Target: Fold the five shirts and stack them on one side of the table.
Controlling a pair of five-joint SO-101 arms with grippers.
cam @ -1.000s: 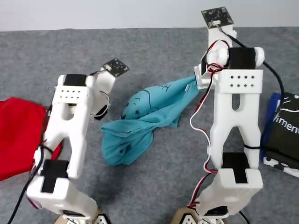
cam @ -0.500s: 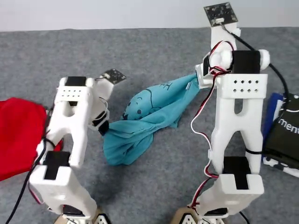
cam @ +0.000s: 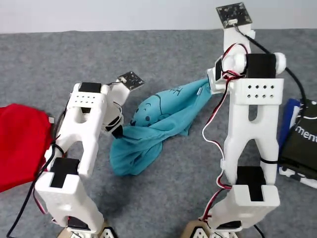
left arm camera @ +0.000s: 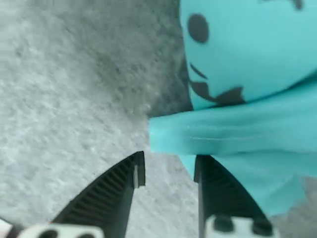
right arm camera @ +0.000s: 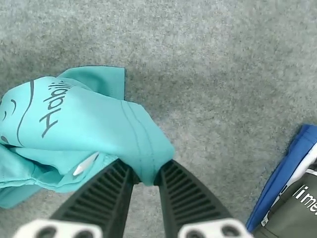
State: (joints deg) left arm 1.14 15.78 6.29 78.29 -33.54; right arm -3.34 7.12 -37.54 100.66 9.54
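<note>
A crumpled teal shirt [cam: 148,126] with dark print lies mid-table between the two arms. My right gripper [right arm camera: 145,178] is shut on one edge of the teal shirt [right arm camera: 94,134], holding that end raised toward the right arm [cam: 210,87]. My left gripper [left arm camera: 166,166] stands open at the shirt's left edge, with a teal fold [left arm camera: 233,131] just ahead of its fingertips and nothing pinched. In the high view the left gripper [cam: 116,130] sits low against the shirt's left side.
A red shirt [cam: 20,144] lies at the table's left edge beside the left arm. A stack with a blue shirt [cam: 290,131] and a dark printed one [cam: 303,144] sits at the right edge. Grey carpet-like surface [cam: 163,54] stretches behind the arms.
The left arm has swung right and lowered toward the teal shirt's left edge. The right arm rose slightly, then stayed still, holding the shirt.
</note>
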